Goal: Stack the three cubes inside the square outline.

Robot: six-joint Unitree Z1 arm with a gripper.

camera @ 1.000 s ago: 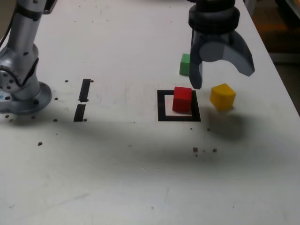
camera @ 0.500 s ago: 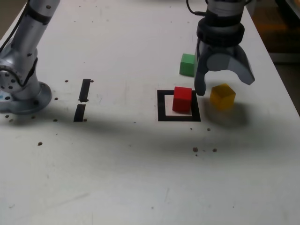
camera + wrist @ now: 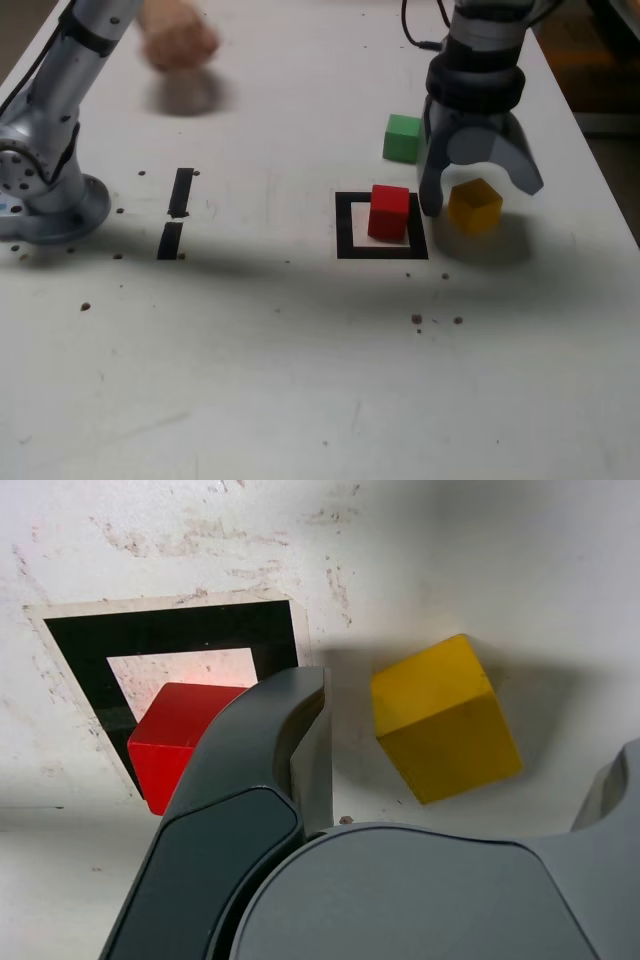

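Note:
The red cube [image 3: 389,212] [image 3: 178,742] sits inside the square outline [image 3: 346,226] [image 3: 168,630], towards its right side in the exterior view. The yellow cube [image 3: 474,206] [image 3: 443,716] rests on the table just to the outline's right, turned at an angle. My gripper [image 3: 480,197] [image 3: 466,726] is open and low, with one finger [image 3: 272,742] standing between the red and yellow cubes and the other past the yellow cube. Table shows between the yellow cube and both fingers. The green cube [image 3: 402,137] stands behind, beside the gripper.
Two short black tape strips [image 3: 177,212] lie at the exterior view's left, near the arm's base [image 3: 45,195]. A blurred hand [image 3: 176,41] hovers over the far left of the table. The table's right edge [image 3: 600,170] is close to the gripper.
The gripper has come down and shifted slightly right, now straddling the yellow cube. A hand has come into view at the far left. The cubes have not moved.

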